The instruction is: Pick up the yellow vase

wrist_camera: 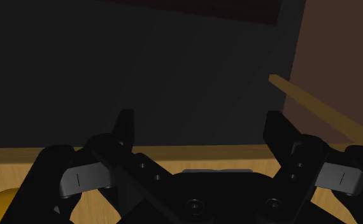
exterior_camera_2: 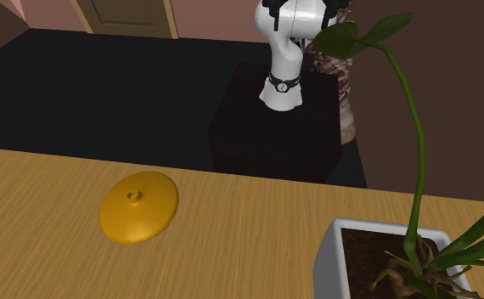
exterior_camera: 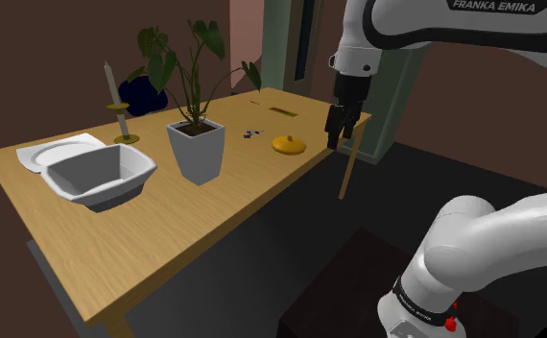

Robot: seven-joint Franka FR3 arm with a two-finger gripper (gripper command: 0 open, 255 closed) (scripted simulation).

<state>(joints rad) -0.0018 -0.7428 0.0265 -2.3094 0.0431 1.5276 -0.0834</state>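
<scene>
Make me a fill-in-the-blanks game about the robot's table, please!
1. The flat vase with a little knob on top is coloured ____.
2. The gripper has its two black fingers ____, with nothing between them.
3. The leafy plant grows in a pot coloured ____.
4. Beside the white plate stands a deep white ____.
Missing words: yellow; open; white; bowl.
</scene>
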